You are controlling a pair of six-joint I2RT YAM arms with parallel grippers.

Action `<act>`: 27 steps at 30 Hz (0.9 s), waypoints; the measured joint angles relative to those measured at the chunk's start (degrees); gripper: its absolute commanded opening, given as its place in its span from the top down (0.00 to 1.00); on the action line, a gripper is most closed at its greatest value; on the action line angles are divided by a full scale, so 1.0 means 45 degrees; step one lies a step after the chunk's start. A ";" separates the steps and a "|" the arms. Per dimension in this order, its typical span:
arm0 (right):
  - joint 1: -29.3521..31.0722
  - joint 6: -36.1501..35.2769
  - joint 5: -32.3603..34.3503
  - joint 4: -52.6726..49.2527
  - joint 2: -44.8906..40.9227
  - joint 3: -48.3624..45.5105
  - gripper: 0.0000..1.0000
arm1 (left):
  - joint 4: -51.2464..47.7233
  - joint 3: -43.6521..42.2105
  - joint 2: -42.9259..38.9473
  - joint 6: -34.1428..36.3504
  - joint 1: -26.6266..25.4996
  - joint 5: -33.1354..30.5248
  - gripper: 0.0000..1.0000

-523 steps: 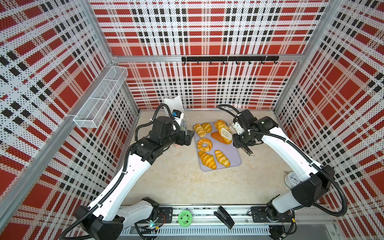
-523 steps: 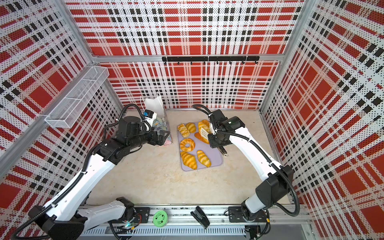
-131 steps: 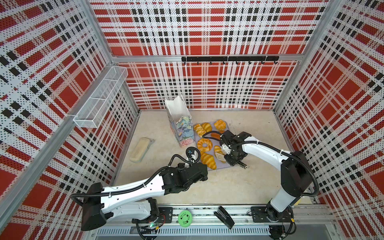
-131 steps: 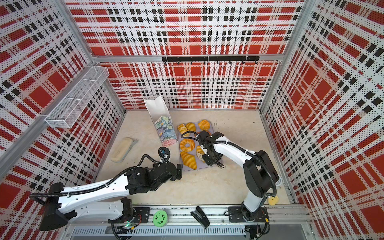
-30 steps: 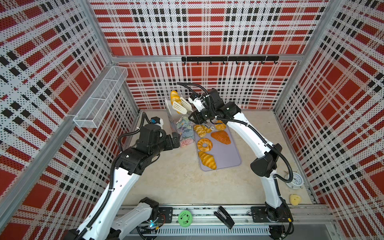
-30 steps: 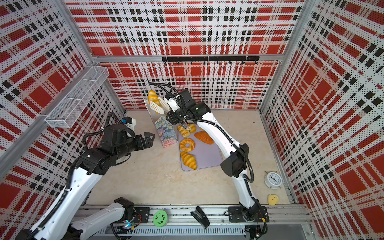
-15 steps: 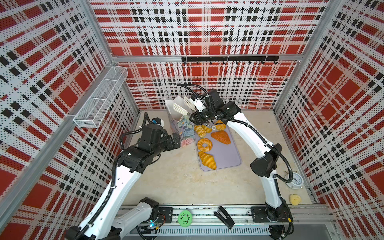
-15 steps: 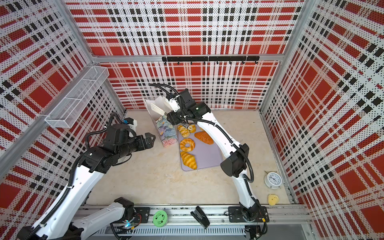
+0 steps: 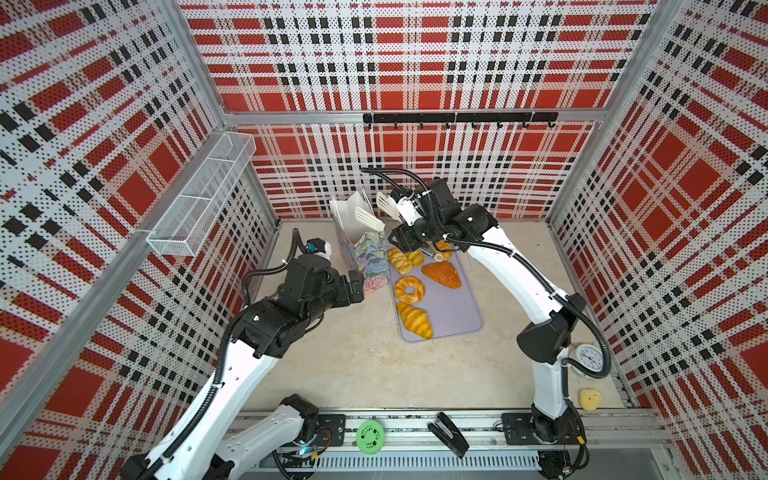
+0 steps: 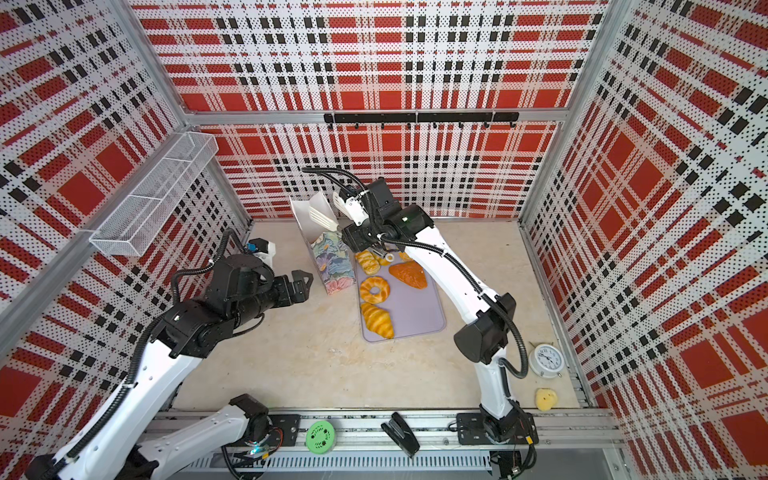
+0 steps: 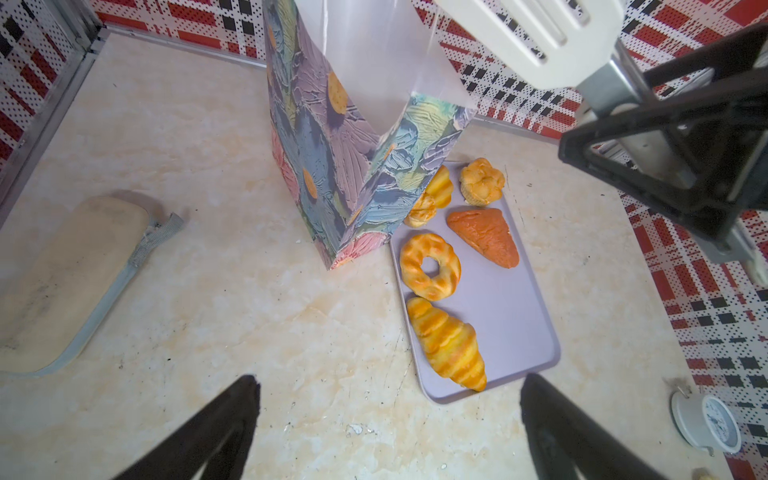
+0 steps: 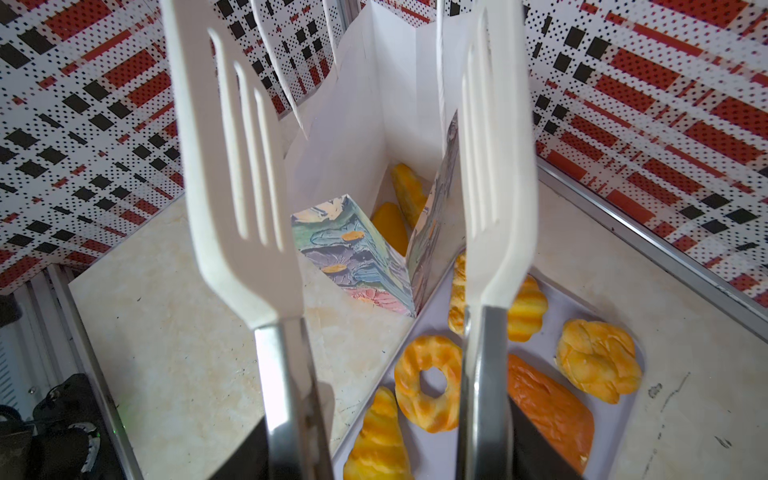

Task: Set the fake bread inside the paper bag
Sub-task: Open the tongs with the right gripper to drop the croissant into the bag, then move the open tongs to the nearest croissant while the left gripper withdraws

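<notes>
Right end effector (image 9: 412,239) grips white slotted tongs (image 9: 370,217), their blades apart and empty over the tall floral paper bag (image 11: 328,166). Left end effector (image 10: 300,286) is wide open. Glossy golden toy pastries (image 11: 446,343) lie beneath the right end effector on a lilac tray (image 11: 511,324). They look light, squashy and slick, so pinch them mid-body.

Paper bag (image 9: 365,257) upright beside tray (image 9: 453,307), white tongs (image 9: 369,219) parted over its mouth

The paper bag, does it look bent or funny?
A little. One narrow side of the paper bag is creased inward in a V, pinching its mouth. Nothing looks spilled.
</notes>
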 measured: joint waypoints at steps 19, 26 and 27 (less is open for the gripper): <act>0.0000 -0.0194 0.0981 0.0364 -0.4575 -0.6907 0.38 | -0.0063 -0.1146 -0.0607 -0.1297 -0.3468 -0.2875 0.01; 0.0000 0.0199 0.1078 0.0520 -0.6028 -0.9243 0.39 | 0.0146 -0.2166 -0.0539 -0.2137 -0.4605 -0.3619 0.01; 0.0000 0.0306 0.1078 0.0563 -0.6207 -0.9622 0.40 | 0.0170 -0.2317 -0.0500 -0.2293 -0.4692 -0.3691 0.01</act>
